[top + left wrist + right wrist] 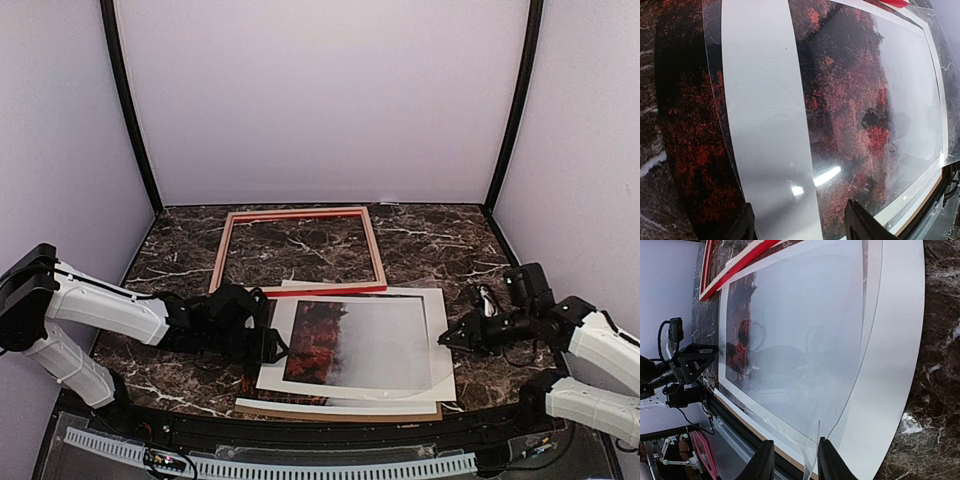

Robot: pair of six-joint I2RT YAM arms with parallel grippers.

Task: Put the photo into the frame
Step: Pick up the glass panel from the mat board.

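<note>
At the back of the dark stone table lies the frame. It is pale wood on top, with red sides, and lies flat. You can see the table through its middle.

Just in front of the frame there is a flat pile. The photo is in that pile, not in the frame. It shows red trees on the left and grey fog on the right. A white mat with a window cut in it lies on the photo, and the picture shows through the window. In the left wrist view, a strip of red trees pokes out past the left side of the mat. A clear sheet lies on top of it all. A brown board peeks out at the near edge of the pile.

The left gripper is at the left edge of the pile. Its two fingers are wide apart and hold nothing.

The right gripper is at the right edge of the pile. Its fingers are a little way apart. The curled-up edge of the clear sheet sits in the gap between them, but they are not squeezing it.
</note>
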